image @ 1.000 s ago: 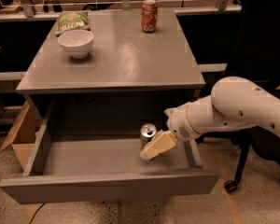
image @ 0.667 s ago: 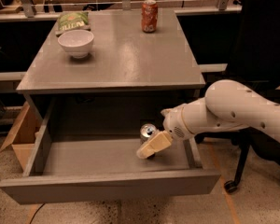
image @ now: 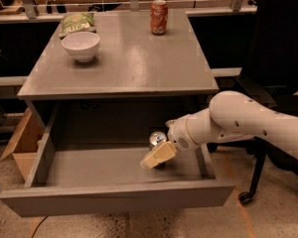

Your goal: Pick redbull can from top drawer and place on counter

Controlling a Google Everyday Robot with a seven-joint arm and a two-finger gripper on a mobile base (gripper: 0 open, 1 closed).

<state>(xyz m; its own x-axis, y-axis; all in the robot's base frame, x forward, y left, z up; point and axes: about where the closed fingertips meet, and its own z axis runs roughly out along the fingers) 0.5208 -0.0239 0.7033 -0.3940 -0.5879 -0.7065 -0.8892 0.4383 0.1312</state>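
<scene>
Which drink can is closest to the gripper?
The slim silver-topped can inside the open grey drawer, right behind the gripper; the orange-red soda can stands far back on the grey counter.

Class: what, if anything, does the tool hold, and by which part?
Nothing yet; the tool sits in the top drawer, covering the redbull can's lower body.

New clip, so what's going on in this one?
The robot arm reaches into the open drawer. Its tool is right at the redbull can, which stands toward the drawer's right side. The can is not gripped yet. It is not on the counter yet, which holds a bowl, a green bag and a red soda can.
</scene>
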